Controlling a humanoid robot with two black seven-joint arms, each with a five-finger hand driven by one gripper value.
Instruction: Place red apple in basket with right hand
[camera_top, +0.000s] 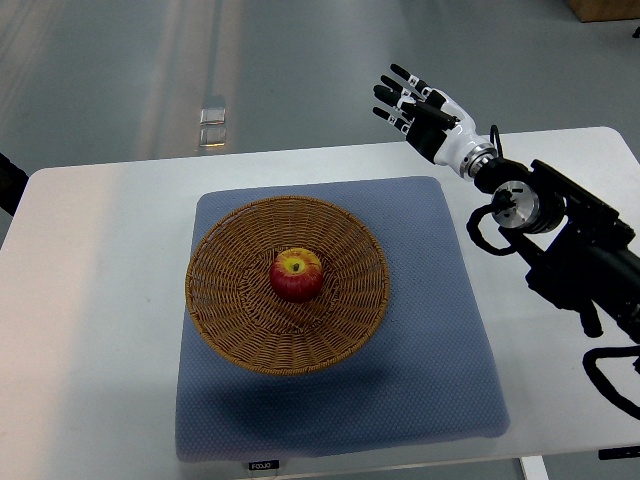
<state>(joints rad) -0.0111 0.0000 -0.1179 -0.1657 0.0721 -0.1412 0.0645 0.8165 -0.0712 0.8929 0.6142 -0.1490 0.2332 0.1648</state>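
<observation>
**Apple in the basket, right hand lifted clear**

Now, from the top: the white table (90, 300) carries a blue mat (450, 330), and on it stands the wicker basket (225, 300). The red apple (297, 274) lies at the middle of the basket, so the placing looks done. The right hand (420, 108) hovers beyond the far table edge, fingers spread and holding nothing. To finish well, I think it should draw away high, well apart from the rim. Bare table lies right of the mat.

a blue mat (440, 330) lies on a white table (90, 300), grey floor (250, 70) beyond it
</observation>
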